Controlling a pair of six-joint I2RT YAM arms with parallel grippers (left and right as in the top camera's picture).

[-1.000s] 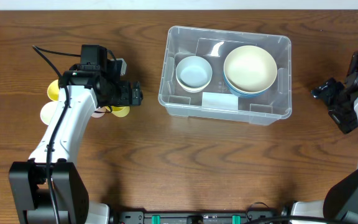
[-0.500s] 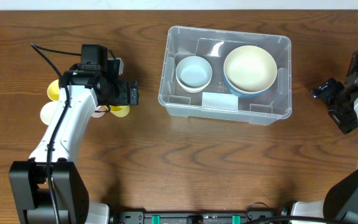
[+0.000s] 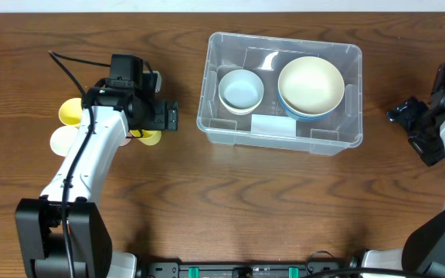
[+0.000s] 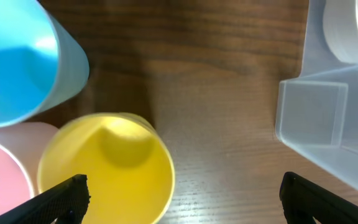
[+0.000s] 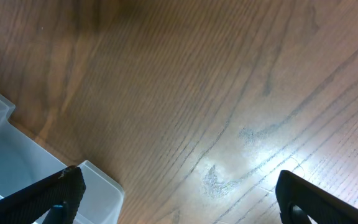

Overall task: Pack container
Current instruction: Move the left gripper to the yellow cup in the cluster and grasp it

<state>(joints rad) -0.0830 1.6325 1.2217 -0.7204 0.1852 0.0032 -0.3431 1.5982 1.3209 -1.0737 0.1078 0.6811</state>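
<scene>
Item: my left claw [image 4: 182, 194], jaws wide and empty, beside a yellow cup [image 4: 107, 168] at nine o'clock on the table [image 3: 222, 208]; right claw [image 5: 180, 194], likewise wide and empty, at three; clear container [image 3: 284, 147] toward one, holding a cream bowl [image 3: 310, 85] and a smaller pale bowl [image 3: 241, 89].

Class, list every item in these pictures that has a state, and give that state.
container, open-topped, holding bowls
small bowl, upright inside the container, empty
large bowl, upright inside the container, empty
yellow cup, on the table, empty
left end effector, open, holding nothing
right end effector, open, holding nothing
</scene>
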